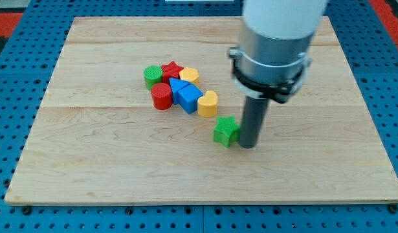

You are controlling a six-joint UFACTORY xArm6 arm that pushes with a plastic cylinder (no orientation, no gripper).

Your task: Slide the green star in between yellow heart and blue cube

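Green star: set on the counter, below-right of the yellow heart and blue cube.
My tip: touching the star's right side.
End effector: a bare rod, nothing grasped.
Push needed: judged up-left.

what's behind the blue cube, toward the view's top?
Behind the blue cube sits a second blue block, shape unclear since the cube covers part of it. Beyond it: red star, yellow block. My tip is by the green star.

arm cut off at view's top | blue shape partly hidden (by blue cube)
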